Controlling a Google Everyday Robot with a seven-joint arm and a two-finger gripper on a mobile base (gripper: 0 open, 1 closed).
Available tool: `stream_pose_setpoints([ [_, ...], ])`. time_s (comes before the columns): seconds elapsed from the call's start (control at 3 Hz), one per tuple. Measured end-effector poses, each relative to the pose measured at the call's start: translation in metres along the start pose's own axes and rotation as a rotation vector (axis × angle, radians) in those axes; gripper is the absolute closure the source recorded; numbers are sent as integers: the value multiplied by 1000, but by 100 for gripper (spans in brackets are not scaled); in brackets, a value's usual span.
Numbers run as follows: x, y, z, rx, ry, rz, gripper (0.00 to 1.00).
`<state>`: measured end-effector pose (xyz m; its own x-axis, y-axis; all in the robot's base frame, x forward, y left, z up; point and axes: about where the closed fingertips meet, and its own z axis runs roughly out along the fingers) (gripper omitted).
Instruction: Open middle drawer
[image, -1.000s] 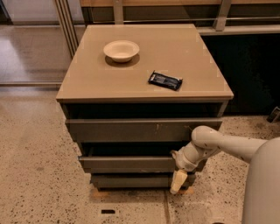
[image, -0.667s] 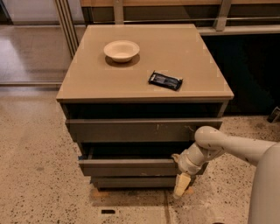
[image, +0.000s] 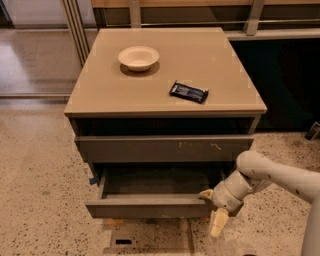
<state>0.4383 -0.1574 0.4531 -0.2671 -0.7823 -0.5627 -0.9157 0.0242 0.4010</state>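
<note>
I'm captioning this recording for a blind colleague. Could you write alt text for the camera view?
The middle drawer of a grey-brown cabinet stands pulled out, with the robot's gripper at its right end. A cream bowl and a dark wrapped bar sit on the cabinet top, above the scratched top drawer.

The pale arm (image: 280, 175) comes in from the right of the middle drawer (image: 145, 207), bent at its rounded joint. The wrist slants down-left, and the gripper (image: 212, 209) sits at that drawer front's right end.
</note>
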Motion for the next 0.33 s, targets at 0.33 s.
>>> stream_pose_setpoints([
  [0.33, 0, 0, 0, 0, 0, 0, 0],
])
